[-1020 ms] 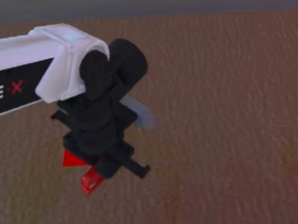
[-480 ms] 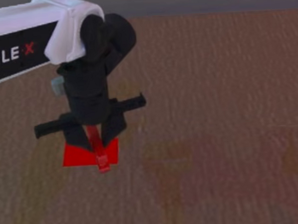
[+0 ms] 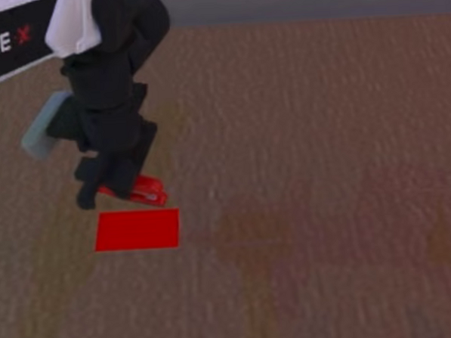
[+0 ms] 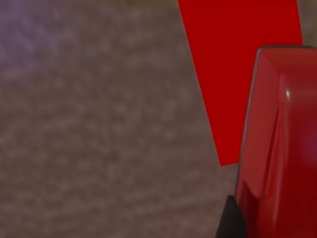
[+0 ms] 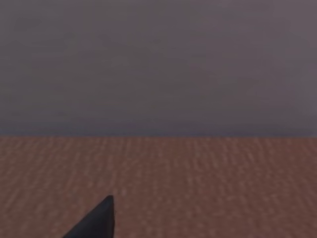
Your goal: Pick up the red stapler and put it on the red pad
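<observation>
The brown wooden table (image 3: 326, 209) fills the top view, with a grey band of background along its far edge. The left AgileX arm (image 3: 22, 36), white with a black panel, reaches in from the upper left corner, its black wrist hanging over the left part of the table. The red pad (image 3: 136, 230) lies flat on the table's left side, just nearer the camera than the arm's tip, and nothing rests on it. The left gripper (image 3: 124, 188) sits just beyond the pad's far edge, its fingers closed around the red stapler (image 3: 142, 191), which pokes out toward the right, lying roughly parallel to that edge and apart from the pad. In the left wrist view the glossy stapler (image 4: 280, 144) looms close with the pad (image 4: 237, 64) behind it. The right arm is out of the top view; its wrist view shows only one dark fingertip (image 5: 96, 220) above bare table, and I cannot tell whether that gripper is open or closed.
</observation>
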Motion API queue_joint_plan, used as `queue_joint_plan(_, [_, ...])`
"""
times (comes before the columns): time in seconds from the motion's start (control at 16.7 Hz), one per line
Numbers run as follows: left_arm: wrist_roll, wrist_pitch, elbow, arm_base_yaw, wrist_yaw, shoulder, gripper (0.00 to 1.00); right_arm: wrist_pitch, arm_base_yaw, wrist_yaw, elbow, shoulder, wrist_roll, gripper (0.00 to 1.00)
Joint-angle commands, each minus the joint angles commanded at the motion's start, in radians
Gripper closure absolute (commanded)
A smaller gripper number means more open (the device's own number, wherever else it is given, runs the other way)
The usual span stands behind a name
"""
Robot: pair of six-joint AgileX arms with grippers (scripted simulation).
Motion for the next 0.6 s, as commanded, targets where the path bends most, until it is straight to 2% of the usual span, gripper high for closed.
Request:
queue_joint_plan(0.24, [-0.204, 0.006, 0.034, 0.042, 0.003, -0.005, 1.0, 0.0, 0.0, 0.0, 0.0, 0.0, 0.0, 0.0])
queue_joint_plan(0.6, [-0.245, 0.009, 0.041, 0.051, 0.004, -0.008, 1.0, 0.0, 0.0, 0.0, 0.0, 0.0, 0.0, 0.0])
